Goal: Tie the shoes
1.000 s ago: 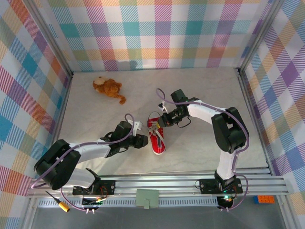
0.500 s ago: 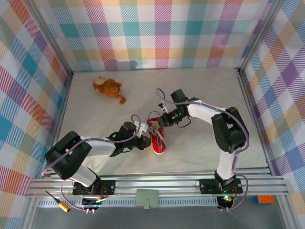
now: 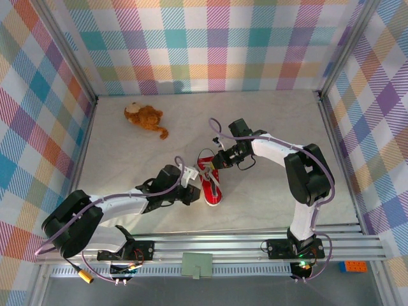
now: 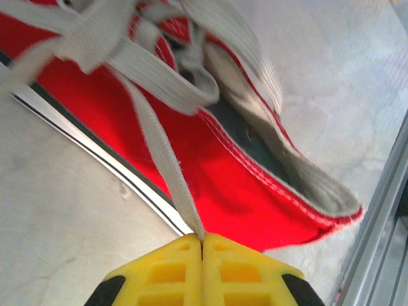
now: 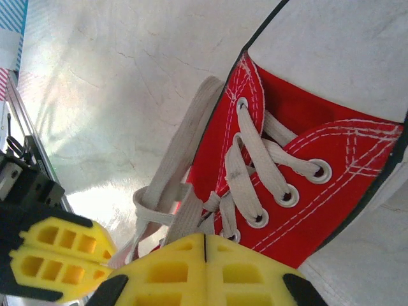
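1. The red sneaker (image 3: 209, 182) lies on the pale worktop (image 3: 274, 121) a little toward 6 o'clock from the middle, between the two arms. Its white toe cap points to about 12 o'clock and its open heel end to 6 o'clock.
2. The left end effector (image 3: 194, 190) sits low at the sneaker's 8 o'clock side, just beside the sole edge.
3. In the left wrist view, the left end effector (image 4: 203, 241) has its yellow fingers pressed together. They pinch one strand of the white laces (image 4: 167, 167), which runs straight up from the tips to the crossed lacing on the red canvas (image 4: 242, 191).
4. The right end effector (image 3: 217, 161) is at the sneaker's 12 o'clock end, over the tongue and lower eyelets.
5. In the right wrist view, the right end effector (image 5: 204, 239) also has its fingers pressed together. Loose lace strands (image 5: 185, 213) run right up to the tips, but I cannot tell whether one is caught between them.
6. That same view shows the laced eyelets of the sneaker (image 5: 299, 159) at 1 o'clock of the fingers, with the left end effector (image 5: 60, 255) at 9 o'clock.
7. A brown plush toy (image 3: 145, 116) lies well apart, at 10 o'clock of the sneaker, near the back wall.
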Controlling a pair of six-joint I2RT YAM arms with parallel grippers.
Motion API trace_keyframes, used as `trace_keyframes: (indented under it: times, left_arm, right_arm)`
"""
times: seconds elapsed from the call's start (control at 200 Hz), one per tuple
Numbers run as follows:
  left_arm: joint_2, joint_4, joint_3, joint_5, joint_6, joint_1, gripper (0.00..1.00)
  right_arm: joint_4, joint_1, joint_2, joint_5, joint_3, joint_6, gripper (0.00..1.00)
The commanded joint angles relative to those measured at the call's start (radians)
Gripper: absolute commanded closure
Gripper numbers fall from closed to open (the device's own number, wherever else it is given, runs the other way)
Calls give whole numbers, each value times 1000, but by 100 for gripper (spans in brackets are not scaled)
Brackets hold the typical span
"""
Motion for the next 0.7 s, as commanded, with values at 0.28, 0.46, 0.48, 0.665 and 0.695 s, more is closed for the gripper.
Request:
trace_keyframes:
  times: [0.28,0.46,0.48,0.665,0.695]
  left_arm:
    - [2,-27,-45,-74,-24,-105,100]
    - [-11,-13,-55,-87,-36,-134,100]
    - [-13,-12,-56,-90,-38,-137,100]
    - [-33,-10,-65,-93,-44,-155,100]
    - [-37,-9,-66,-93,-46,-160,100]
  right_arm:
    - [-22,7,-58,75,-7,-42,100]
    - [-15,18,-81,154,-7,-53,100]
    - [-12,19,-83,158,-6,-53,100]
    - [-5,31,-80,199,8,-61,100]
    - [-4,34,-78,206,11,-63,100]
